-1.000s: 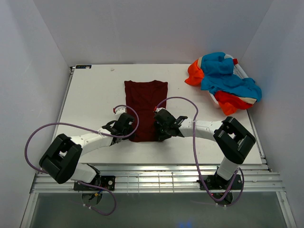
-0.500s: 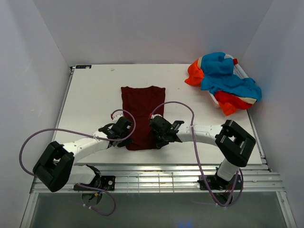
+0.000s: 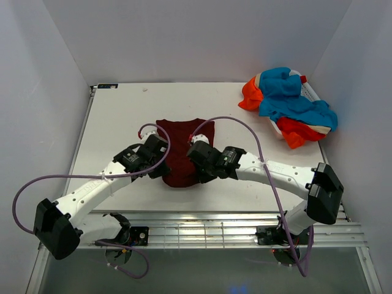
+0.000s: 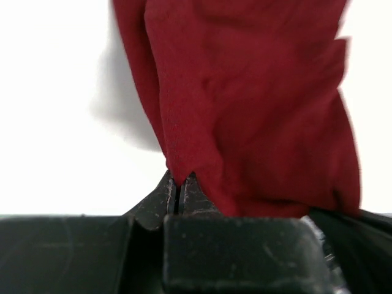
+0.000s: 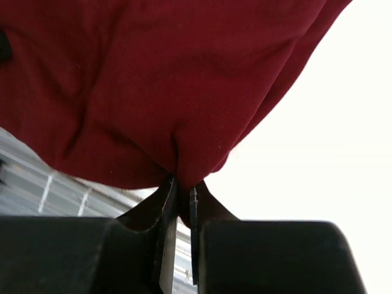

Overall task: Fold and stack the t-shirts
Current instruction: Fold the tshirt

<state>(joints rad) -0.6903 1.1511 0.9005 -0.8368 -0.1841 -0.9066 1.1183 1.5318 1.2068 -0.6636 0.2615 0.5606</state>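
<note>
Maroon t-shirt, from above: near hem pinched at both corners, left gripper and right gripper clenched on it; the rest runs away from the jaws toward the collar, flat on the white table; orange-and-turquoise t-shirts heaped well apart, far beyond the right jaws.
Left wrist: jaws shut on a tuck of maroon cloth; it drapes ahead of the tips and to their right.
Right wrist: same grasp; cloth bellies out ahead of the tips.
The fold: probably hem to collar; carry both corners level, at one pace; keep the hem taut between the jaws; lay edge on edge.
Against a second ago: shirt then lay full length, grippers low at its hem; now the grippers are higher, hem raised and bunched.
</note>
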